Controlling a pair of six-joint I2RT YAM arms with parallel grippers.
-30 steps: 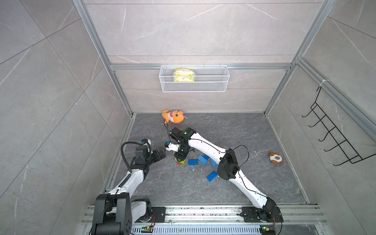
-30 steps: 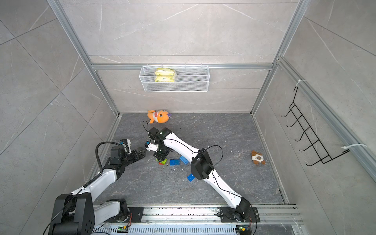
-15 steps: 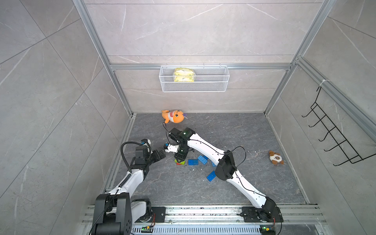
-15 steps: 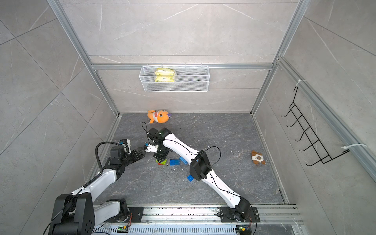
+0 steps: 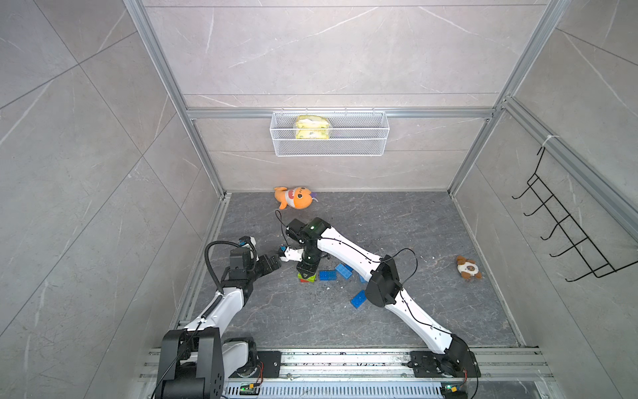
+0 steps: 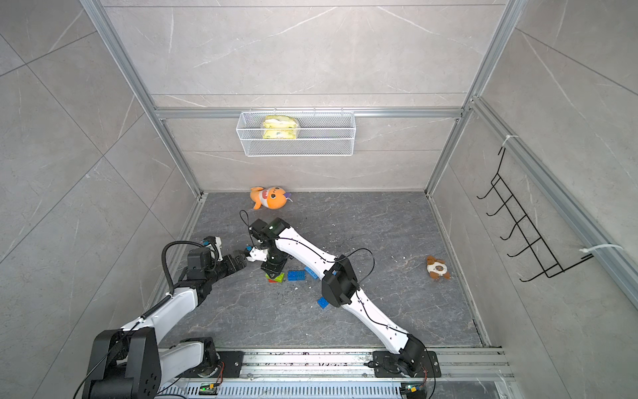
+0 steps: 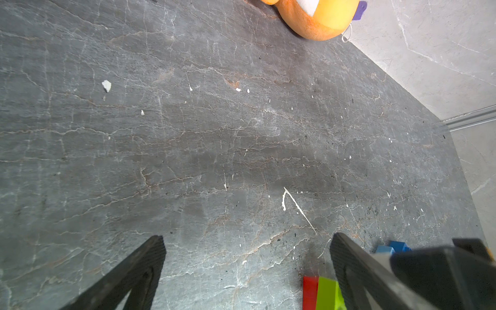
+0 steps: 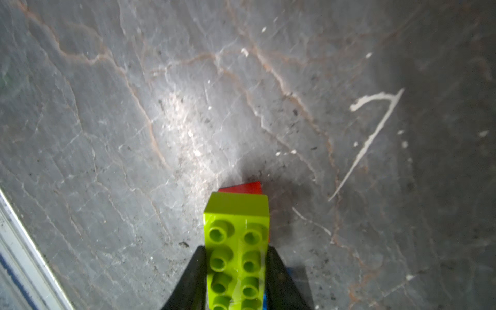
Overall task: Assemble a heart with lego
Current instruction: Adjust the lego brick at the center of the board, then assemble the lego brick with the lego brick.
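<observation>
My right gripper (image 8: 237,248) is shut on the lime-green lego brick (image 8: 236,241), holding it by its long sides, studs up. The brick rests over a small red brick (image 8: 247,188) on the floor; I cannot tell whether the two are pressed together. In both top views the pair lies left of centre, lime-green brick (image 5: 309,276) (image 6: 278,276) under the right gripper (image 5: 306,273). My left gripper (image 7: 248,237) is open and empty, just left of the pair, with the red brick (image 7: 310,292) near one finger. Loose blue bricks (image 5: 327,275) (image 5: 358,299) lie to the right. No joined heart is in view.
An orange plush shark (image 5: 293,197) lies by the back wall and a small brown plush (image 5: 467,267) at the right. A wire basket (image 5: 329,148) hangs on the back wall, a black hook rack (image 5: 566,235) on the right wall. The left wall rail runs close to the left arm.
The right arm's elbow has shifted slightly, while its gripper stays shut on the lime-green brick at the same spot. The left arm has not moved.
</observation>
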